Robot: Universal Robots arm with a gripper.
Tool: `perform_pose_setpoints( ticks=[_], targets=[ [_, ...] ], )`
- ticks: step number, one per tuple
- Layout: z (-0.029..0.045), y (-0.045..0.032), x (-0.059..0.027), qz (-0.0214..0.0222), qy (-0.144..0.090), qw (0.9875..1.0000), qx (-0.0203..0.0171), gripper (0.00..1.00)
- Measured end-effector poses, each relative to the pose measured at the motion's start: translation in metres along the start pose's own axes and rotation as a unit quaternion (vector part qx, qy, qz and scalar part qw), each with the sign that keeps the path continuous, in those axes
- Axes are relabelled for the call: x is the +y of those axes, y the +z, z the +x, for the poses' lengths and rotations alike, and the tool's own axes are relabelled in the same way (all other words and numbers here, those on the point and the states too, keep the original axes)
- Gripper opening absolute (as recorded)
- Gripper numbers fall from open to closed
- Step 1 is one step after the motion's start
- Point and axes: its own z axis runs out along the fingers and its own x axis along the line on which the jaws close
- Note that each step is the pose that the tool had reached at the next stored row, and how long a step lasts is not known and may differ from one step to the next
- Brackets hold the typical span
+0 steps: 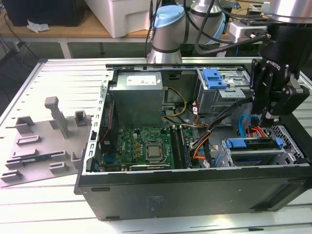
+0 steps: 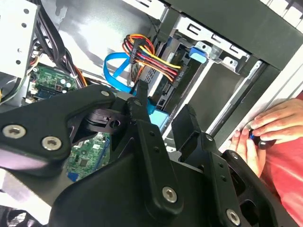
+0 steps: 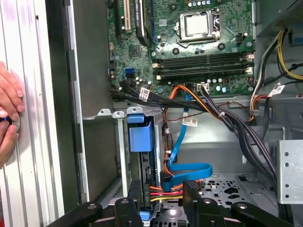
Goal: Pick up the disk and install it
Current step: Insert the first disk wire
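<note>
Hanging over the open computer case in the exterior view, the black gripper sits above the drive bay at the exterior view's right, its fingers apart and empty. Just below it the disk sits edge-up in the metal cage, its bright blue carrier rail showing along the top. A separate blue plastic bracket lies on the upper bays farther back, beside the grey power supply box. The motherboard fills the case floor, and a grey fixture plate lies on the slatted worktop at the exterior view's left.

In the second wrist view the gripper spreads its two dark fingers open, nothing between them. Beyond them the disk shows a patch of blue, with a bundle of red, yellow and black wires and a blue flat cable plugged in near it. A person's hand rests on the worktop just outside the case wall.

In the first wrist view the disk stands in its slot with the blue tab facing up, the gripper above and to one side of it without touching. The blue flat cable loops beside it, and fingers of a hand touch the worktop.
</note>
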Motion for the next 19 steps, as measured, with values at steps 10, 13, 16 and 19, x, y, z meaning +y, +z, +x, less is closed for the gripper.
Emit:
perform_pose_setpoints(
  ticks=[10, 13, 16, 19],
  targets=[
    [-0.0035, 0.0002, 0.0040, -0.0108, 0.001, 0.9999, 0.0020, 0.48],
    [-0.0088, 0.0005, 0.0047, -0.0131, 0.001, 0.9999, 0.0029, 0.48],
    [-0.0136, 0.0022, 0.0050, -0.0233, -0.002, 0.9996, 0.0136, 0.48],
    [-0.0143, 0.0029, 0.0049, -0.0242, -0.002, 0.9995, 0.0187, 0.48]
  ],
)
